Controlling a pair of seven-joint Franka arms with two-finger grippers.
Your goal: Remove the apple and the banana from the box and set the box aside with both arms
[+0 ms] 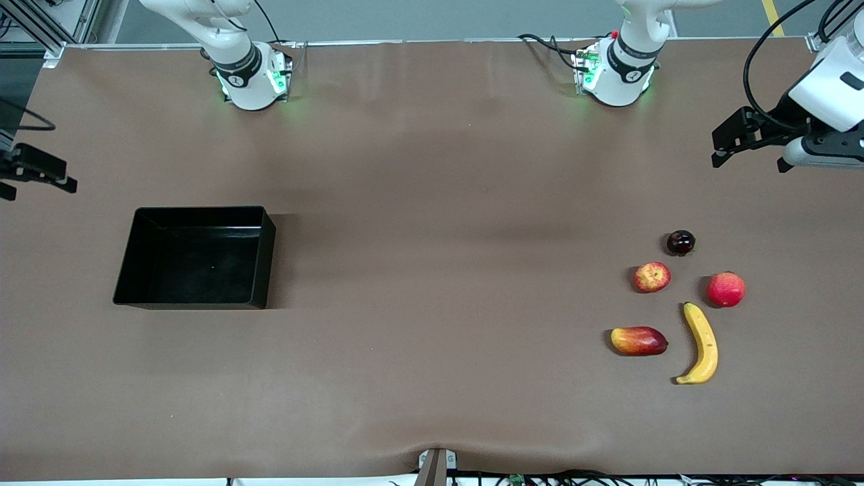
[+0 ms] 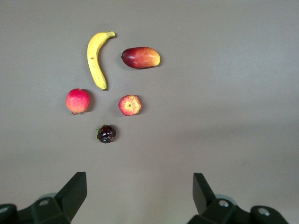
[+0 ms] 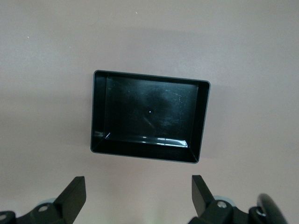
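Note:
The yellow banana and the small red apple with yellow patches lie on the brown table toward the left arm's end; both also show in the left wrist view, the banana and the apple. The black box stands empty toward the right arm's end and shows in the right wrist view. My left gripper is open and empty, up in the air over bare table beside the fruits. My right gripper is open and empty, raised over the table's end beside the box.
An oblong red-and-yellow mango-like fruit lies beside the banana. A plain red round fruit and a small dark round fruit lie by the apple. A camera mount sits at the table's near edge.

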